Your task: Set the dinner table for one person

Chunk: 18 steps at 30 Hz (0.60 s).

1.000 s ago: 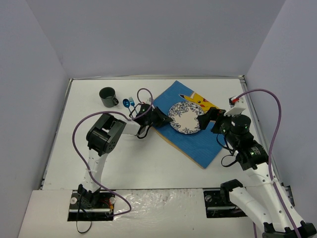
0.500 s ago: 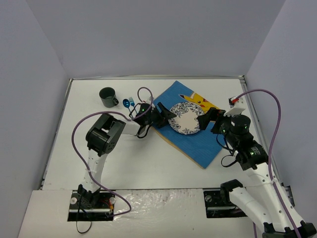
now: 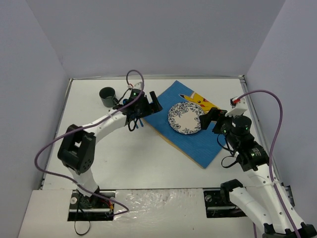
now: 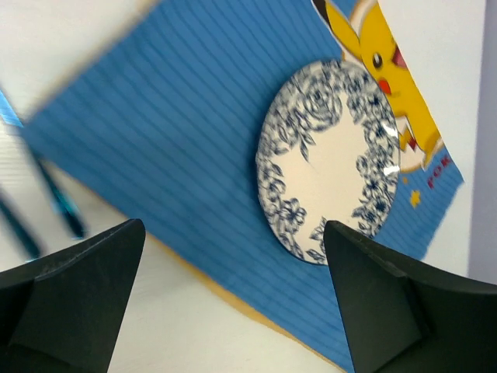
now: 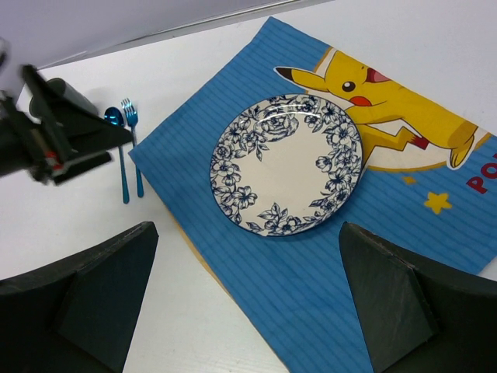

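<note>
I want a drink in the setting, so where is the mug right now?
In the top view, the dark mug stands on the dinner table, in its far left area, off the blue placemat and just left of the left pincer.

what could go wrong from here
1. The open left end effector hangs close to the metallic blue fork and spoon; a careless descent could scatter them or nudge the dark green mug.
2. The open right end effector is near the blue floral ceramic plate and could shove it across the blue cloth placemat.
</note>
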### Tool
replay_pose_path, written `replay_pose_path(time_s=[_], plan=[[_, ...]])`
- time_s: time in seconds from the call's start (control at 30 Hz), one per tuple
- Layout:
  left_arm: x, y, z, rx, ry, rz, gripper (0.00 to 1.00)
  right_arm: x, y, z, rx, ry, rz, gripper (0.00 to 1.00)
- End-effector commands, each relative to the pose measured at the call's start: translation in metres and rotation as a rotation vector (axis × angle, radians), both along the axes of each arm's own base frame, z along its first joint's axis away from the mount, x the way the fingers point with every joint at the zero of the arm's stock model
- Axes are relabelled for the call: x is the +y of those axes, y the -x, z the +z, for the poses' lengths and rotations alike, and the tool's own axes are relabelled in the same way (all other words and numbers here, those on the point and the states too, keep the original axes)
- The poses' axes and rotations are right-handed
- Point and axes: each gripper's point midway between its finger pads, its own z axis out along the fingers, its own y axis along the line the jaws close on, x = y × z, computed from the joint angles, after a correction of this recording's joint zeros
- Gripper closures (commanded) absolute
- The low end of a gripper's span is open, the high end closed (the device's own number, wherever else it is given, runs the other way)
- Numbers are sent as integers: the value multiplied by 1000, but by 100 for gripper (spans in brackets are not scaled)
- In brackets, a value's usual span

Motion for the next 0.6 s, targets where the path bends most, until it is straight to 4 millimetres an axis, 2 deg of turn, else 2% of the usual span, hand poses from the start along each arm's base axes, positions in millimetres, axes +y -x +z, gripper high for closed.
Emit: replay_pose_path(time_s=[0.0,0.03,0.13,0.2,0.27,0.33,0.37,0.47,0.57], plan=[[100,-6,80,-145,-299,141,3,-10,-9,23,-95,-4,-60,0],[118,-7,91,-152,-325,164,3,-10,-9,26,-110,-7,-60,0],[179,-15,106,-126,-392,251,3,-6,-8,28,-139,-18,-36,0],[204,-23,117,-124,-415,292,3,3,-7,23,-127,-27,15,0],[239,-31,111,-73,-433,352,3,7,-8,19,-114,-26,29,0],[257,-42,115,-68,-437,388,4,11,-9,14,-98,-20,55,0],[270,-47,104,-31,-444,406,5,13,-10,13,-93,-14,66,0],[286,-68,91,8,-454,411,11,15,-11,11,-85,-11,79,0],[291,-86,73,51,-469,399,17,16,-11,11,-86,-6,84,0]])
